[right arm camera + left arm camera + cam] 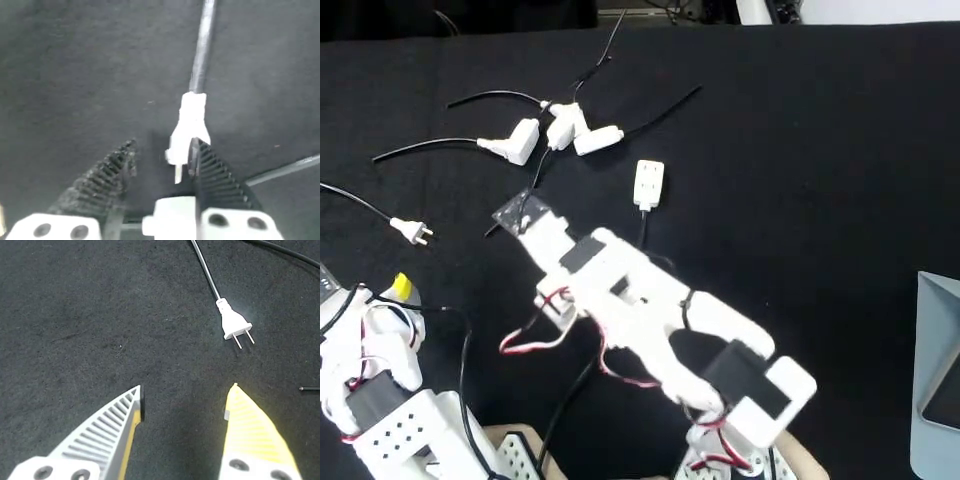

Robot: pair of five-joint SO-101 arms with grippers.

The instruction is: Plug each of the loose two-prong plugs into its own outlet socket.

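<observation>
Now: both hands apart, two plugs lying loose

The left hand (187, 390) is hanging over the black desk (75, 315). Its grey finger (117, 415) and yellow finger (250, 425) are standing wide apart and gripping nothing. The first plug (234, 326), white and two-pronged, is lying flat on the cloth near the yellow fingertip without touching it. Its prongs are pointing back toward the hand and its black cord (205, 270) is trailing away.

The right hand (162, 147) is sitting close to the desk, with the right arm (650, 310) stretching across the middle. Its black fingers (110, 170) are parted. The second plug (192, 125), also white, is lying between them, resting against one finger while the other is standing clear of it, so it is not clamped. Its cable (200, 50) is running straight away from the hand.

A white outlet block (648, 184) is lying just beyond the right arm, near that hand. Farther back, a cluster of white connectors (565, 130) is sitting bunched together with dark cords fanning outward. I cannot tell which of these are sockets. A grey object (935, 370) is showing at the desk's edge.
</observation>
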